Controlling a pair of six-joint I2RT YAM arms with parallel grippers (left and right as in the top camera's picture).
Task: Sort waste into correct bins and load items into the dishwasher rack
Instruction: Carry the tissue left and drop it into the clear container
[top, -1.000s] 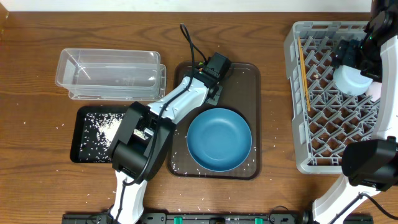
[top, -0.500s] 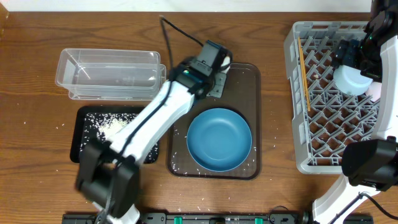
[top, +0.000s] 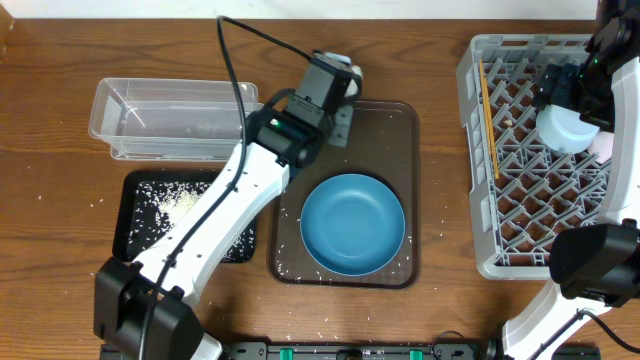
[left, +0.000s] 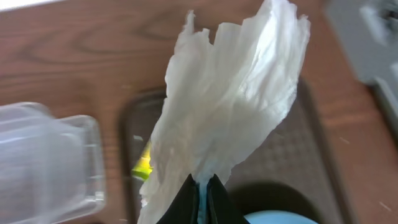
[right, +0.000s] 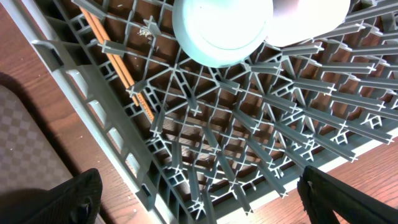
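My left gripper (left: 202, 186) is shut on a crumpled white tissue (left: 230, 99), which hangs above the far edge of the brown serving tray (top: 392, 135). In the overhead view the left gripper (top: 343, 78) is near the tray's far left corner. A bit of yellow-green wrapper (left: 143, 165) peeks out behind the tissue. The blue plate (top: 352, 222) lies on the serving tray. Rice (top: 172, 205) lies in the black tray (top: 125, 245). The clear tub (top: 175, 120) is beside it. My right gripper (right: 202, 205) stands open over the dishwasher rack (top: 480, 60), which holds chopsticks (top: 488, 110) and a white cup (top: 565, 130).
Loose rice grains speckle the wood around the black tray and the front of the serving tray. A white cup (right: 221, 25) rests on the rack grid under the right wrist. The left arm's cable (top: 235, 60) arches over the clear tub.
The left gripper has risen and moved toward the far left of the serving tray with the tissue pinched in it. The right arm has not moved.
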